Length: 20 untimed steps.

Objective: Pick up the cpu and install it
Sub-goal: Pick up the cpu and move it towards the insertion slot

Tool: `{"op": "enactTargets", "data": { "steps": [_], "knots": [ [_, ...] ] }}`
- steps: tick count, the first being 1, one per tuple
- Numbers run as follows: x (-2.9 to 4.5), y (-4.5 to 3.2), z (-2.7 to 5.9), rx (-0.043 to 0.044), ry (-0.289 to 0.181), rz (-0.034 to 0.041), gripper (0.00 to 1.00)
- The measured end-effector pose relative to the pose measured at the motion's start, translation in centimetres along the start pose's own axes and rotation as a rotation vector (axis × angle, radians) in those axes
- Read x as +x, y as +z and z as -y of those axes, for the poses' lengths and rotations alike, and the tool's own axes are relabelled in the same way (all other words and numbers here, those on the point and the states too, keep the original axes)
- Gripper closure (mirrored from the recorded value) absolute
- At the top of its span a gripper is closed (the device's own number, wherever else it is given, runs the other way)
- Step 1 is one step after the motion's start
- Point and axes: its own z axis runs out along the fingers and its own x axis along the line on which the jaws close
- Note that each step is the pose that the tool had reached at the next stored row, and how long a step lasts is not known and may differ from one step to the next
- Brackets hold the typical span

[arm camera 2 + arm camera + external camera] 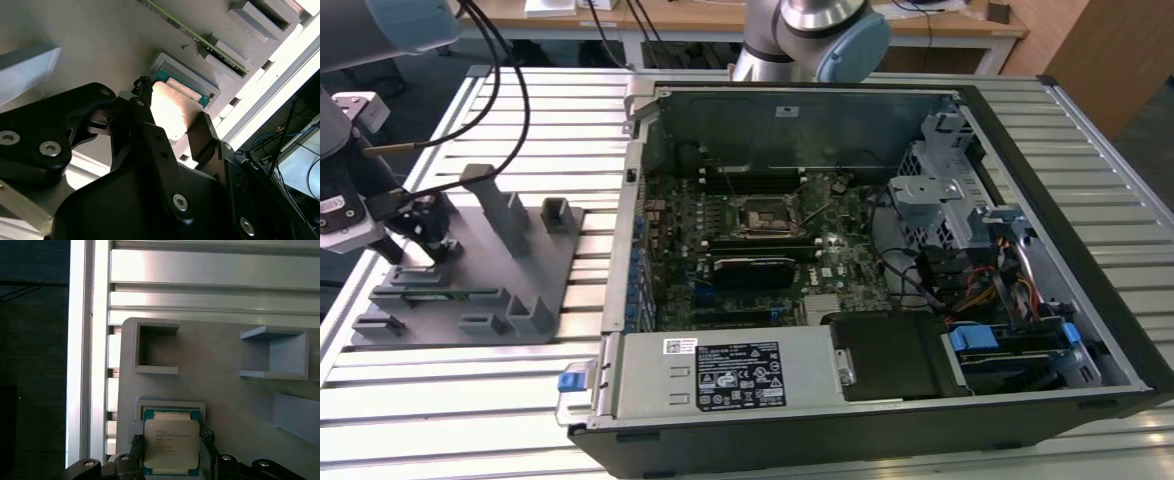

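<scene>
The cpu (171, 446) is seated in its tray (225, 390) pocket and is gripped by the pincer (172, 112), whose tips are closed on its edges. If held off-centre, it could be tilted, jammed or dropped.

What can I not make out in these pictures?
- Second wrist view: the black end effector hides the near part of the small silvery square cpu; glare washes out its top.
- First wrist view: the cpu's print is too small to read.
- Exterior view: the dark metal-framed motherboard socket is too small to show whether it is open.
</scene>
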Motion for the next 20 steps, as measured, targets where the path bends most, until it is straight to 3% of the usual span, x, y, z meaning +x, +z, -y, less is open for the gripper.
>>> {"op": "enactTargets", "data": {
  "steps": [20],
  "knots": [
    [-0.03, -0.90, -0.01, -0.0001, 0.000, 0.0001, 0.47]
  ]
}}
